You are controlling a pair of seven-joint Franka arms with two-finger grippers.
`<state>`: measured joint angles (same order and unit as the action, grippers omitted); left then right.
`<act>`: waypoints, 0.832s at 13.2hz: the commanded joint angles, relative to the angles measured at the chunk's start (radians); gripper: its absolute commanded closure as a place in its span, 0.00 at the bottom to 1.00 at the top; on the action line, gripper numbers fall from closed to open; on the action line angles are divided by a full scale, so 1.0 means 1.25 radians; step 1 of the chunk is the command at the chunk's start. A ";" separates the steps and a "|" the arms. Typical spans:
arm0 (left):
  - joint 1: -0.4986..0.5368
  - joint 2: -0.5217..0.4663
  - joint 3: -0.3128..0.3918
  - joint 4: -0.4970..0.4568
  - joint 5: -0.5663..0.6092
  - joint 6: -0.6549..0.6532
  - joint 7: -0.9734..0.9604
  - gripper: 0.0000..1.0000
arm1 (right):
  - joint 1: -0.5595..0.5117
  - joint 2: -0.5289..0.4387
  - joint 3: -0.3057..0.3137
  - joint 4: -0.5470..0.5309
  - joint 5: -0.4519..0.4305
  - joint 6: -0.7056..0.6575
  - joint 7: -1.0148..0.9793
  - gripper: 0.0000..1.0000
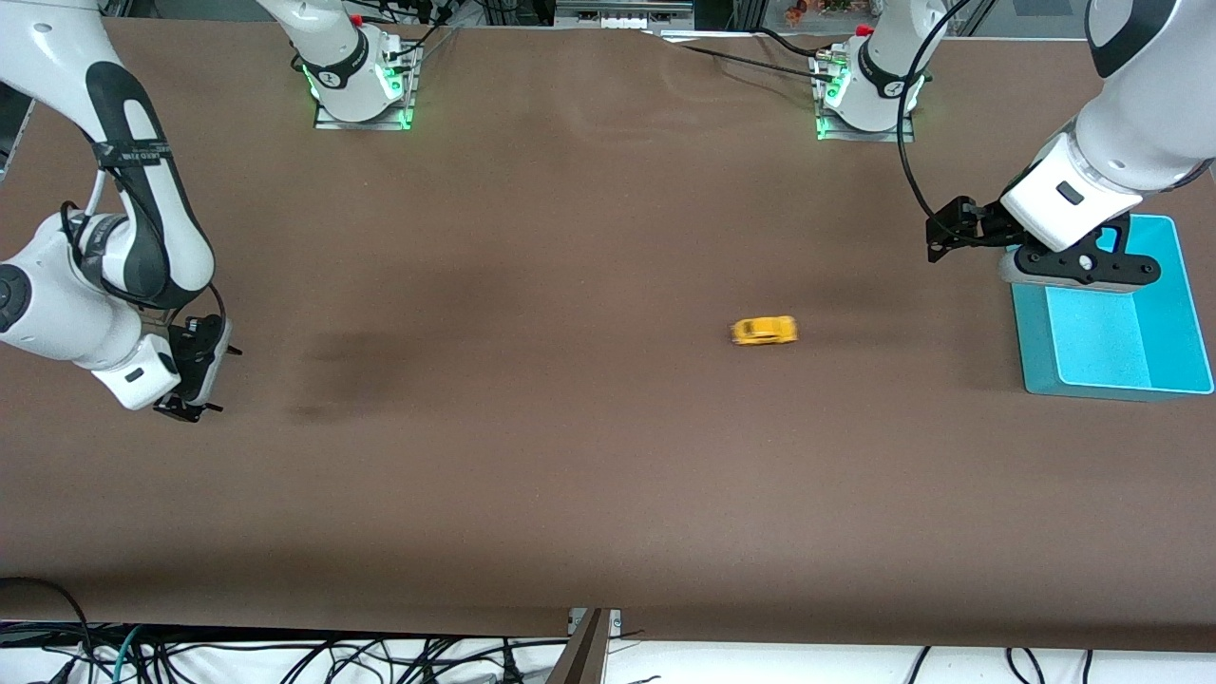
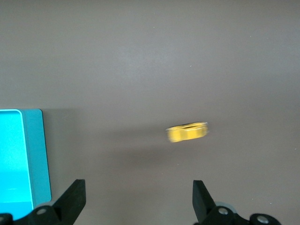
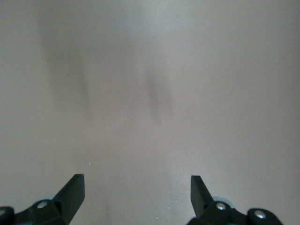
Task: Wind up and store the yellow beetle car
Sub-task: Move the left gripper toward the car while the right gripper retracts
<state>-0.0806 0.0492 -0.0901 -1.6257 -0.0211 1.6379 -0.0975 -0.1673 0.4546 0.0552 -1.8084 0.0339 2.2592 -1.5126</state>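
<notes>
The yellow beetle car (image 1: 764,330) sits alone on the brown table, toward the left arm's end. It also shows in the left wrist view (image 2: 187,132), well apart from the fingers. My left gripper (image 1: 945,237) (image 2: 139,190) is open and empty, in the air beside the blue bin, between the bin and the car. My right gripper (image 1: 211,382) (image 3: 137,185) is open and empty, low over bare table at the right arm's end, far from the car.
An open blue bin (image 1: 1035,342) stands at the left arm's end of the table, and its corner shows in the left wrist view (image 2: 40,159). The two arm bases (image 1: 361,90) (image 1: 864,95) stand along the table's edge farthest from the front camera.
</notes>
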 commanded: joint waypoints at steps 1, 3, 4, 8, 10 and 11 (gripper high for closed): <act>0.002 0.009 0.001 0.022 -0.019 -0.017 -0.005 0.00 | -0.009 -0.014 0.038 0.062 0.008 -0.110 0.144 0.00; 0.002 0.009 0.001 0.022 -0.019 -0.017 -0.005 0.00 | -0.007 -0.014 0.066 0.124 0.007 -0.191 0.280 0.00; 0.002 0.009 0.001 0.022 -0.019 -0.017 -0.005 0.00 | -0.006 -0.014 0.082 0.152 0.006 -0.231 0.355 0.00; 0.007 0.009 0.001 0.018 -0.019 -0.021 -0.004 0.00 | -0.006 -0.049 0.156 0.211 0.001 -0.372 0.693 0.00; 0.012 0.009 0.007 0.012 -0.017 -0.046 0.010 0.00 | -0.006 -0.073 0.174 0.230 0.002 -0.423 0.808 0.00; 0.019 0.009 0.007 0.010 -0.010 -0.046 0.012 0.00 | -0.006 -0.087 0.178 0.243 0.004 -0.444 0.854 0.00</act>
<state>-0.0751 0.0515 -0.0826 -1.6260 -0.0212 1.6027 -0.0969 -0.1646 0.3803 0.2624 -1.5277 0.0340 1.7627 -0.5477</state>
